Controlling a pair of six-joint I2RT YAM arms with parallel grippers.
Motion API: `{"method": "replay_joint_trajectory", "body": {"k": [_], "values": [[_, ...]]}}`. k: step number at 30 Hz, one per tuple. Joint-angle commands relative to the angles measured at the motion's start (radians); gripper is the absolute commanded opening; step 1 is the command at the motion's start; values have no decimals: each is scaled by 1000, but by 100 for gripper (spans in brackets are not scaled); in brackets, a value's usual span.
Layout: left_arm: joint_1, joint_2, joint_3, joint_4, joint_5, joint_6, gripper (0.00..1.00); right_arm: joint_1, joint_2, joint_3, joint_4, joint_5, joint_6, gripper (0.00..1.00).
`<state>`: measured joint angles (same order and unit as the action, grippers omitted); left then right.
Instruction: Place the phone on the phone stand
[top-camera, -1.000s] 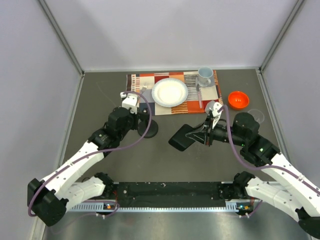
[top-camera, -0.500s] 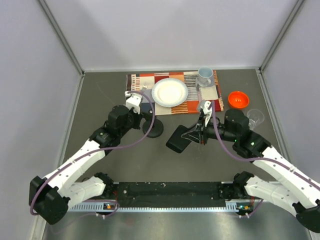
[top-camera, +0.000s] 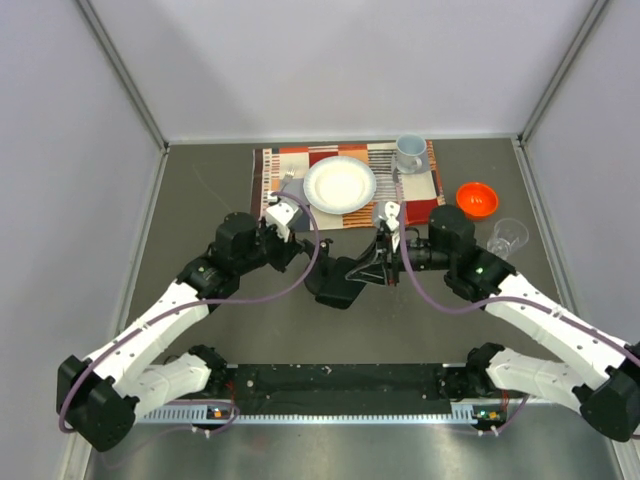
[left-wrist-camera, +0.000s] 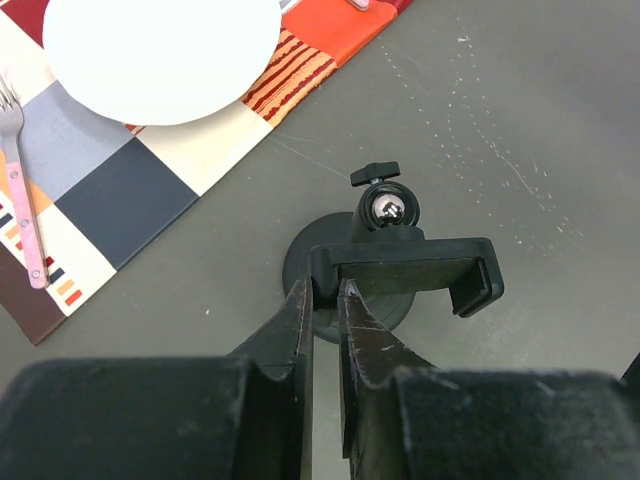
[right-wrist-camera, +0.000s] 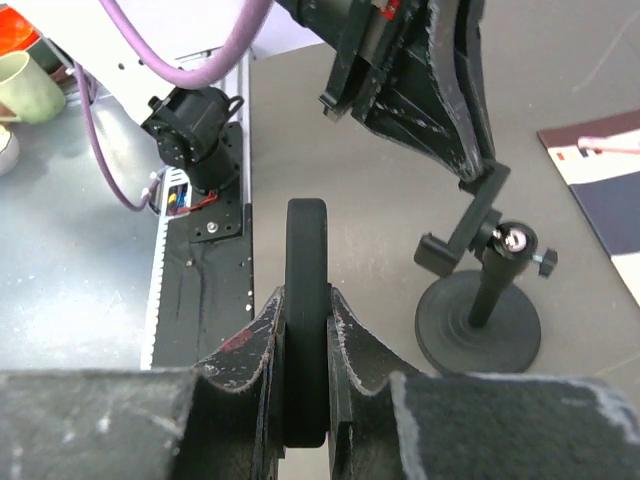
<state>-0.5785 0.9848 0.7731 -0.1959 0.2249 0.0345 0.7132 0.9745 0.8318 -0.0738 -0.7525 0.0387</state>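
The phone stand (left-wrist-camera: 388, 210) is black, with a round disc base, a ball joint and a wide cradle (left-wrist-camera: 410, 272). My left gripper (left-wrist-camera: 325, 292) is shut on the cradle's left end. In the right wrist view the stand (right-wrist-camera: 480, 322) stands on the table to the right, with the left gripper's fingers (right-wrist-camera: 440, 90) reaching down to its cradle. The phone (right-wrist-camera: 305, 300), thin and black, shows edge-on with my right gripper (right-wrist-camera: 305, 312) shut on it. From above, the phone (top-camera: 338, 286) hangs tilted just right of the left gripper (top-camera: 300, 246), with the right gripper (top-camera: 373, 270) behind it.
A patterned placemat (top-camera: 300, 158) at the back holds a white plate (top-camera: 340, 184), a fork (top-camera: 286, 180), a knife (top-camera: 398, 190) and a cup (top-camera: 408, 152). An orange bowl (top-camera: 477, 198) and a clear glass (top-camera: 508, 236) stand right of it.
The left gripper closed on the stand's cradle. The right arm carried the phone leftward until it hangs close beside the stand.
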Motion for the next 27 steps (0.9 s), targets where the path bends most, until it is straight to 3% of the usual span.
{"method": "replay_joint_trajectory", "body": {"k": [1,3,7,9,13,14,16,27], "values": [[-7,-9,28,-25,57,-13,17,37,27,121,77,-114,-158,0],[-7,-20,43,-42,63,-25,29,51,55,144,16,-117,-215,0],[-7,-70,71,-89,32,-82,41,63,128,239,-47,-162,-272,0],[-6,-101,87,-121,5,-91,43,81,157,288,-93,-160,-328,0],[2,-219,89,-203,-183,-99,48,117,265,384,-138,-133,-401,0],[12,-236,92,-214,-287,-111,49,120,285,403,-145,-131,-416,0],[28,-280,89,-232,-335,-117,50,126,323,461,-168,-127,-434,0],[103,-337,28,-212,-266,-168,52,170,524,644,-337,-113,-718,0]]}}
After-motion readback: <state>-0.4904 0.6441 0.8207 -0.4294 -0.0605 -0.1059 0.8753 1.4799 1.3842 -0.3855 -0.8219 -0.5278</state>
